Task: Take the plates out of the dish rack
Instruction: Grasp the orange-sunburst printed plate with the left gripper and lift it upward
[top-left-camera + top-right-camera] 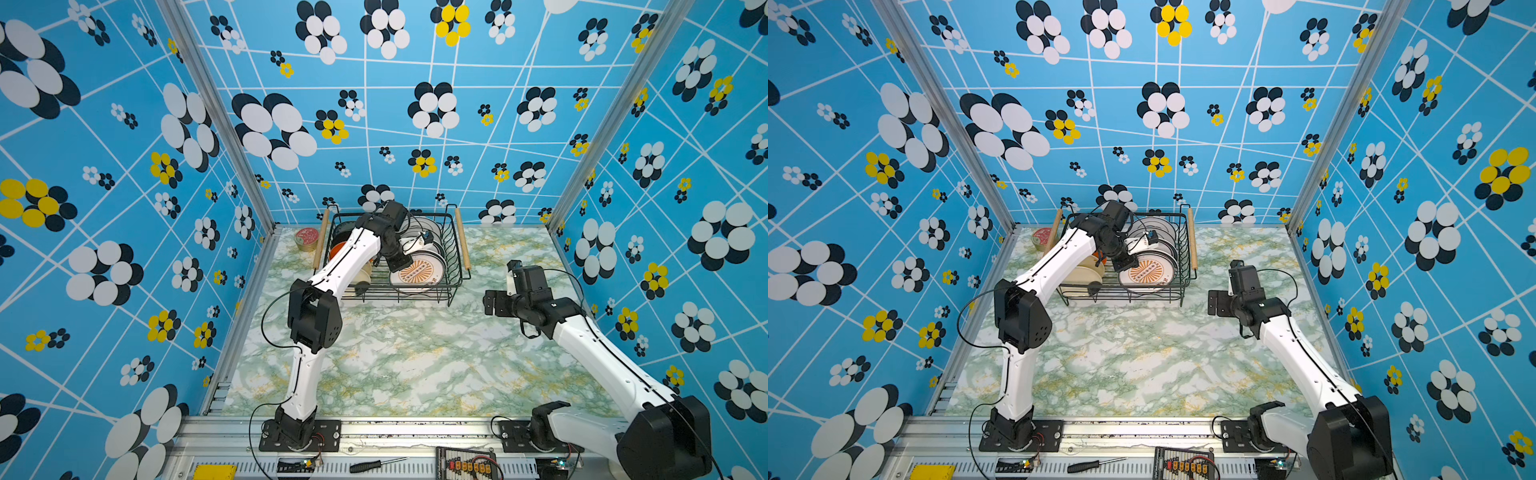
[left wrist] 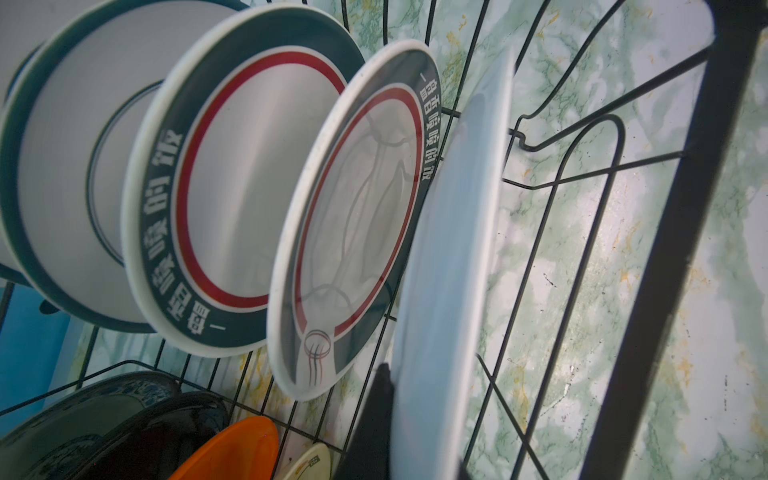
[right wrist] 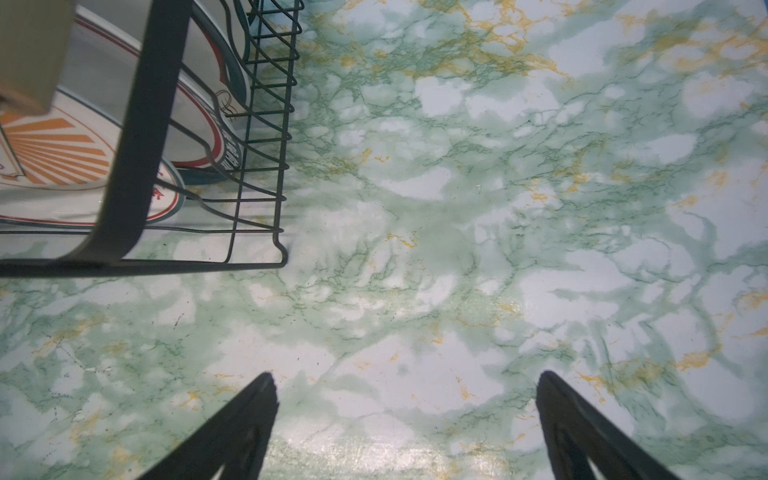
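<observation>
left claw (image 1: 401,264) clamped on the rim of the front sunburst plate (image 1: 419,275), other plates (image 2: 232,178) upright in the dish rack (image 1: 455,266) at upper centre of the desk (image 1: 395,353), right claw (image 3: 405,374) spread wide, empty, centre right

Green-veined marble tabletop (image 1: 395,353), black wire dish rack (image 1: 452,257) at back, red-lidded tin (image 1: 306,237) beside it

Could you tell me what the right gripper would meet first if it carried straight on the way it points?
Probably the bare table: the open right gripper points at it, with nothing between. The rack lies off to one side, out of line, though depth is unclear.
</observation>
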You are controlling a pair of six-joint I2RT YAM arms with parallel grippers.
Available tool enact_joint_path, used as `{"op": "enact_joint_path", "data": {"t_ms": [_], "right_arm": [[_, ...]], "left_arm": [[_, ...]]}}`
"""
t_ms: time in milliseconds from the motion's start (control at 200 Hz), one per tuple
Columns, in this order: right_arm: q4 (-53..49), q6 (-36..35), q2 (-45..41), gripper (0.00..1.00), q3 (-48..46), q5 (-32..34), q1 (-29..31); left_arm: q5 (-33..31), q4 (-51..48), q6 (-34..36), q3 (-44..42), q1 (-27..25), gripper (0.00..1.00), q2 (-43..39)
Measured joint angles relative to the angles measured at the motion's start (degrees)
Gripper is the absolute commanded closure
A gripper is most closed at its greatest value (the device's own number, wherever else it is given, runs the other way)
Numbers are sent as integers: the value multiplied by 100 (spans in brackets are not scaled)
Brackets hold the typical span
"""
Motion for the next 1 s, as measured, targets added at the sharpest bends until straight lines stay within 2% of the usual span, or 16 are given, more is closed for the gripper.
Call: {"op": "enact_joint_path", "data": {"t_ms": [185,520,655,835,935,1000], "right_arm": [[-131,0,94,1,365,2,0],[-374,7,332,1,968,-201,-7],[-369,138,258,1,1054,-549,-7],[-267,599,26,1,1156,-1399,-11],[79,1014,9,1,1174,-2127,-15],[382,1373,7,1,1141,-2522,-17]], "left_arm": [[55,-376,-192,184,-79,100,-245],[160,-634,-1178,575,-177,100,-960],[179,-597,-2004,579,-173,100,-1237],[-127,-291,-3729,474,-190,100,-1596],[-282,177,-4662,-223,-216,100,-2116],[-334,647,-5272,-1014,-254,100,-2645]]}}
